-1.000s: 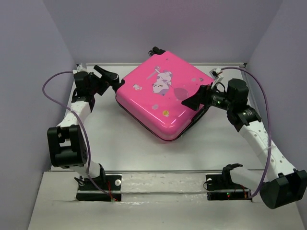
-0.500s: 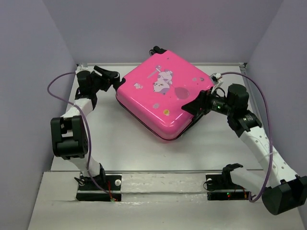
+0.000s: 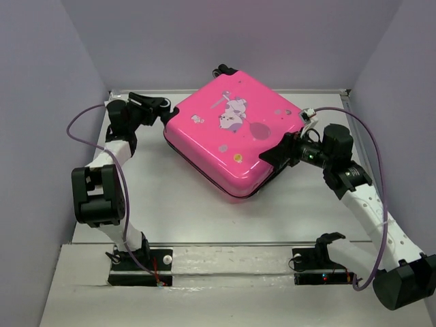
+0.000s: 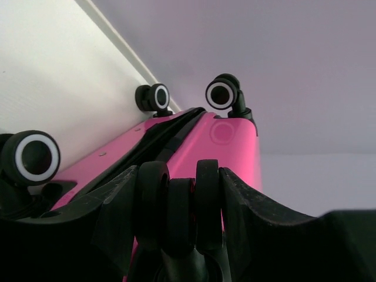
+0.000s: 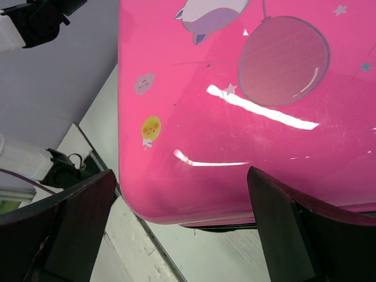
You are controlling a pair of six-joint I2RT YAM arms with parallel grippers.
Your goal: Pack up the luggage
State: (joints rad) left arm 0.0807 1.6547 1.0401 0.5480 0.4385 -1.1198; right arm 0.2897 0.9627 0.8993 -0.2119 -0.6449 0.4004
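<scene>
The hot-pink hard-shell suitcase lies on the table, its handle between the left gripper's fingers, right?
Not the handle: a black wheel of the hot-pink hard-shell suitcase sits between the fingers of the left gripper, as the left wrist view shows.

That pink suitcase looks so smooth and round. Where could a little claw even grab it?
The luggage has a domed shell too broad and slick for the jaws. Better is a wheel, approached from the far-left side where the wheels stick out. It is narrow enough to fit between the left gripper's fingers.
</scene>
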